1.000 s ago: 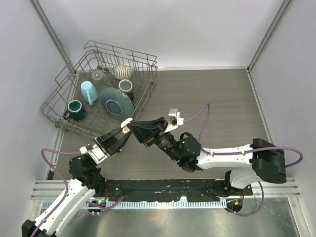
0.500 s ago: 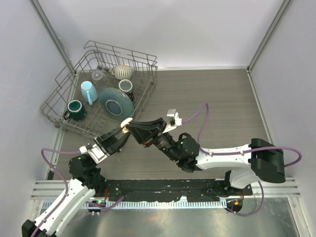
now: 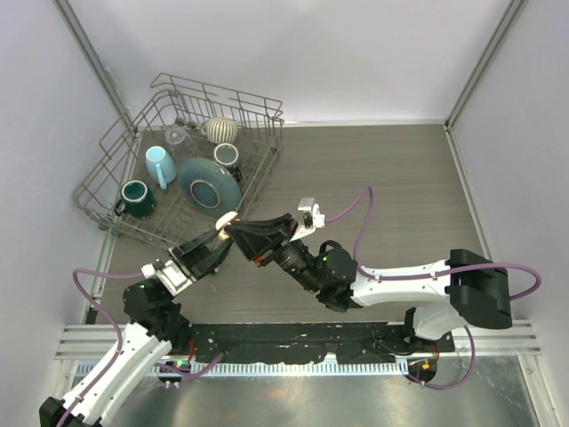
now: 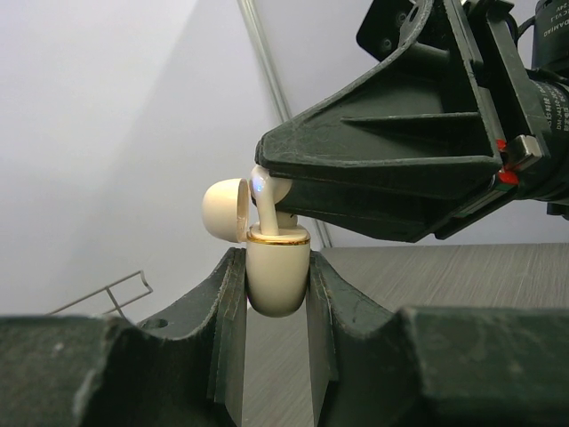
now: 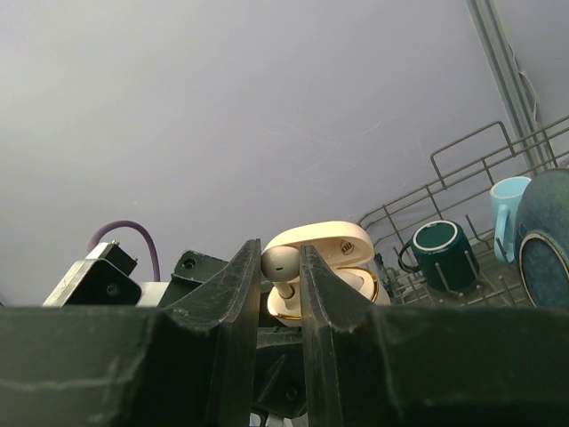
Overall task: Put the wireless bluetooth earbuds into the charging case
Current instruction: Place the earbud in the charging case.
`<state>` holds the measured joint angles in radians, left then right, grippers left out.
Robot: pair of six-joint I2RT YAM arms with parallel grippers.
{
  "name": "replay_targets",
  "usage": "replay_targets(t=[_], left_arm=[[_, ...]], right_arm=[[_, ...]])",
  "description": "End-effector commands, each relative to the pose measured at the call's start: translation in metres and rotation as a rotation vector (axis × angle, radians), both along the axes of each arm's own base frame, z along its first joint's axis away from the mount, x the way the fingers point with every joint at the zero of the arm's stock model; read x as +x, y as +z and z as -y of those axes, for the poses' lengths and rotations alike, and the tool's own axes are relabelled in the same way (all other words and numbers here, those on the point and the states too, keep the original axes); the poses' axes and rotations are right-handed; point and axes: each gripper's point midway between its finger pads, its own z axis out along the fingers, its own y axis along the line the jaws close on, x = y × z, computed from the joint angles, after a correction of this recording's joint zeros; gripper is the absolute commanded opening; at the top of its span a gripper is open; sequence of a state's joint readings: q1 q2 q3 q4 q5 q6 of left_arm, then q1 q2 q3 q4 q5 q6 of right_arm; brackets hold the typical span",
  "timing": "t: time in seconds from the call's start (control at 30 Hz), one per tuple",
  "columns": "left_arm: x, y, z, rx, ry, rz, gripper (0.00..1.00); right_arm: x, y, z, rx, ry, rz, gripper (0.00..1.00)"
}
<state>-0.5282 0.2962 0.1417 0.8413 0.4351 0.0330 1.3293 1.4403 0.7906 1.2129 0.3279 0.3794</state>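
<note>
Backdrop: plain white walls round a grey wood-grain table (image 3: pixel 400 196); a wire dish rack (image 3: pixel 220 92) sat at the far left with a teal mug (image 5: pixel 438 246), a pale blue mug (image 5: pixel 508 197) and a blue plate (image 3: pixel 210 187) in it, well apart from the work.

Left gripper (image 3: pixel 224 235): I had it clamped on the charging case (image 4: pixel 277 280), one finger on each flank of the rounded body; held clear of the table with the mouth up, I judge, so the other arm could come down into it.

Case lid (image 4: pixel 222 207): hinged back and open, leaving the gold rim exposed.

Right gripper (image 5: pixel 280 267): pinched on one earbud (image 4: pixel 264 209) by its head, leaving the stem free to point down.

Earbud position: directly above the case, stem tip at or just inside the gold rim; not yet seated, by my reading.

Second earbud: I could not tell whether one already lay in the case.

Step in hand: lowering the stem into its socket; a slight tilt could catch it on the rim.

Writing: a small dark mark inside the lid and print on the right wrist housing, both too small to read; no brand visible on the case.
</note>
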Motion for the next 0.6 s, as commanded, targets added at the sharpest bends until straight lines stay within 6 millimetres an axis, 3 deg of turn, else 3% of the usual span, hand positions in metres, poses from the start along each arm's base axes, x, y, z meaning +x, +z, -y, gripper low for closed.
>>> replay_targets(t=[0.0,0.57], left_arm=[[-0.0091,0.0219,-0.0109,-0.067,0.021,0.072,0.0],[-0.0105,0.0234,-0.014,-0.08,0.029,0.075,0.0]], right_arm=[[-0.0017,0.0095,-0.0029,0.012,-0.018,0.01,0.01],[0.0012,0.0006,-0.0079,-0.043,-0.049,-0.005,0.02]])
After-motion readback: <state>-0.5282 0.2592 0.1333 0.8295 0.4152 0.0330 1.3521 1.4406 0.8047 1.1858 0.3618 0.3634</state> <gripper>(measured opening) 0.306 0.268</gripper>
